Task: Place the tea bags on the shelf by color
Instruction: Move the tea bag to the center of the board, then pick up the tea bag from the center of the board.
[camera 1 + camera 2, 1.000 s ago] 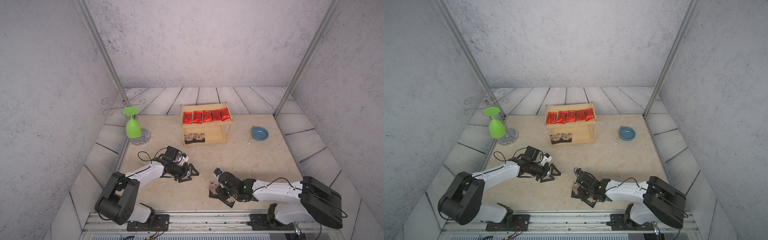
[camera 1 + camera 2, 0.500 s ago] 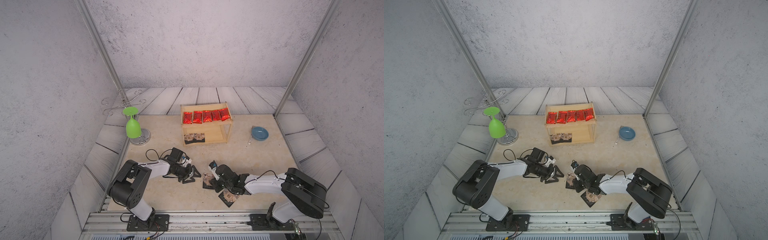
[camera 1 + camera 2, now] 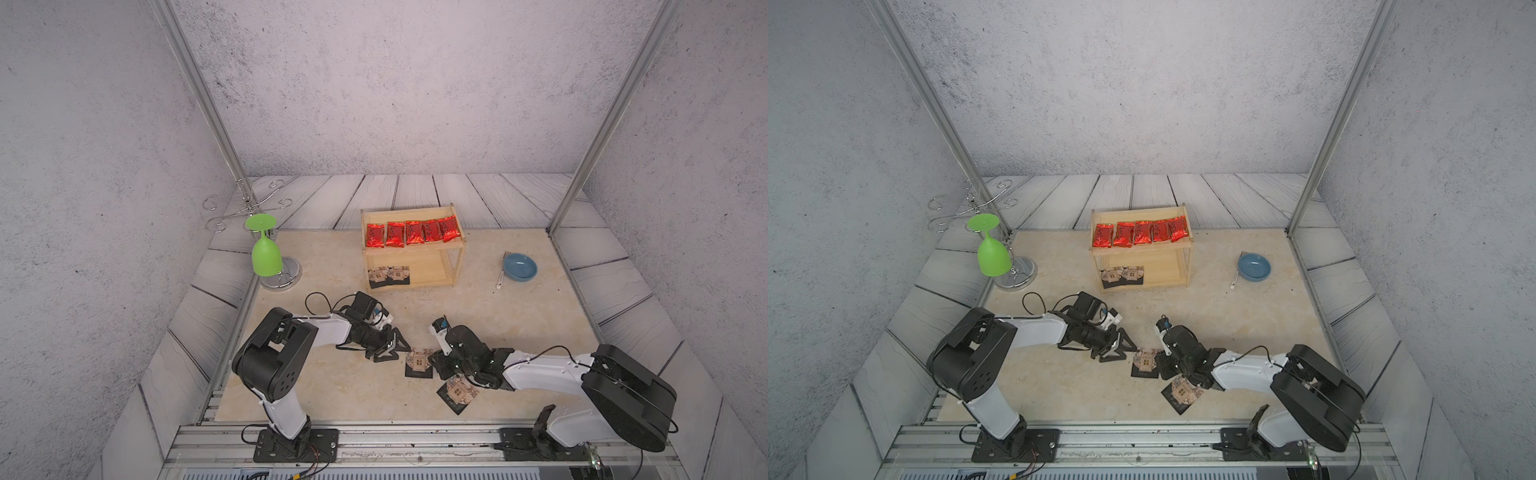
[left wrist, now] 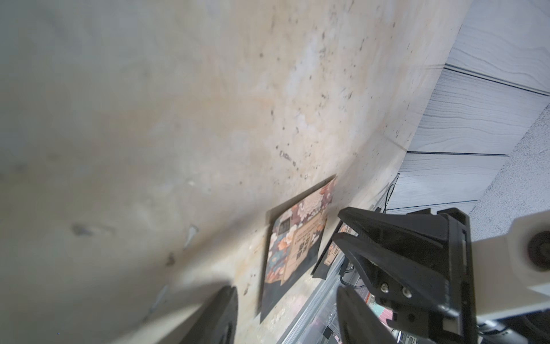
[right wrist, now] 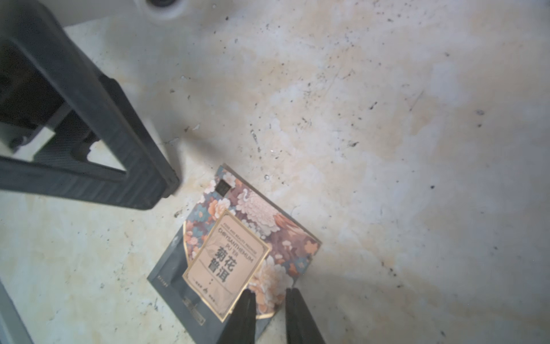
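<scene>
While the left gripper (image 3: 401,353) lies low over the table (image 3: 332,386) with its jaws apart and nothing between them, a black packet (image 3: 419,362) lies flat just ahead of their tips, in the narrow space between the two grippers. The right gripper (image 5: 270,297) faces it from the opposite side with its jaws only a slit apart. Its fingertips (image 5: 242,315) sit over the packet's nearest corner. Whether they press on it I cannot tell, but the packet lies flat and is not pinched. A second black packet (image 3: 457,392) lies skewed behind the right jaws, partly hidden by that gripper's body. The shelf (image 3: 455,249) stands well beyond both pairs of jaws, off to the side of where they point. Five red sachets (image 3: 413,232) lie in a row on its top board. Two more black packets (image 3: 388,275) lie side by side on its lower board, at the end nearer the left jaws.
</scene>
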